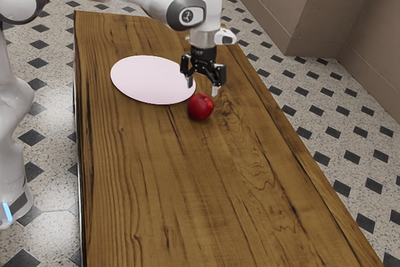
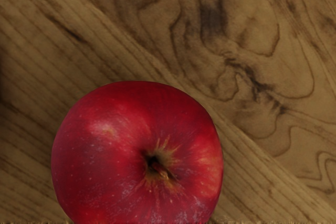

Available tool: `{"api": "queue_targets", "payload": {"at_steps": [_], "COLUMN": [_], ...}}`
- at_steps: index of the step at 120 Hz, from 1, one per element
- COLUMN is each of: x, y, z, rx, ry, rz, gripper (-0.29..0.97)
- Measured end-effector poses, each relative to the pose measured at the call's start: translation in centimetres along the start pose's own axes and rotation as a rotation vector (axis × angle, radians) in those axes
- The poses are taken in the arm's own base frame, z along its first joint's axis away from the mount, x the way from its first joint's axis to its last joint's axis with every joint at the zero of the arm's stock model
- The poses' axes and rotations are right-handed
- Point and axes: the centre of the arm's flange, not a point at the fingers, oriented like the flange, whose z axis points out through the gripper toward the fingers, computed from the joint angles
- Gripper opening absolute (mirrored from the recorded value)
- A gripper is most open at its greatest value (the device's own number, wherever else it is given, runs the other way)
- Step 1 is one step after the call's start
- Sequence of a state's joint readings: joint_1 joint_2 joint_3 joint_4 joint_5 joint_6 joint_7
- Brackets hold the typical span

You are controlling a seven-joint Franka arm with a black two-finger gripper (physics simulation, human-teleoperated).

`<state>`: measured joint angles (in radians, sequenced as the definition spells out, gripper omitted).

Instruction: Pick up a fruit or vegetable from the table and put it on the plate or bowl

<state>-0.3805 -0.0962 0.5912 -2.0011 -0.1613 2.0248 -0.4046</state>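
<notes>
**Step in hand: approach for the grasp.**

The claw hangs directly above the red apple. Its two fingers are spread and nothing is between them. The fingertips stand just over the apple's top and do not appear to touch it.

The apple rests on the wooden desk, directly beneath the claw, with its stem hollow facing up. In the wrist view the apple lies just under the hand, with bare desk beyond it.

The pale round plate lies flat on the desk beside the claw, on the side toward the arm's base. Its nearest rim is just beside the apple. You cannot tell from the exterior view whether the two touch. The apple is not yet on the plate, so the pick and the transfer both remain to be done.

**Next move, as judged from this position:**

1. Lower the claw straight down with the fingers kept spread, until they straddle the apple at its widest part.
2. Check the finger on the plate side. It appears to come down close to the plate's rim and may strike it.
3. Close on the apple only at full depth. The skin is smooth and rounded, so a pinch taken too high is likely to squeeze the fruit out.
4. Lift clear of the desk, carry the short way over the plate, lower and release.
</notes>
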Motion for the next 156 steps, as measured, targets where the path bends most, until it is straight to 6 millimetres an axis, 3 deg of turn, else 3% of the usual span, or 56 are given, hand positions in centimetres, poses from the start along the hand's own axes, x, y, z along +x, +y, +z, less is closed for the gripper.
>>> {"api": "queue_targets", "payload": {"at_steps": [43, 73, 156], "x": [-0.5, -0.1, 0.4], "y": [-0.7, -1.7, -1.0], "z": [2.0, 2.1, 4.5], "rx": [0.004, 0.001, 0.023], "ry": [-0.041, -0.046, -0.048], "rz": [-0.014, -0.037, -0.04], "gripper": [0.68, 0.68, 0.68]}}
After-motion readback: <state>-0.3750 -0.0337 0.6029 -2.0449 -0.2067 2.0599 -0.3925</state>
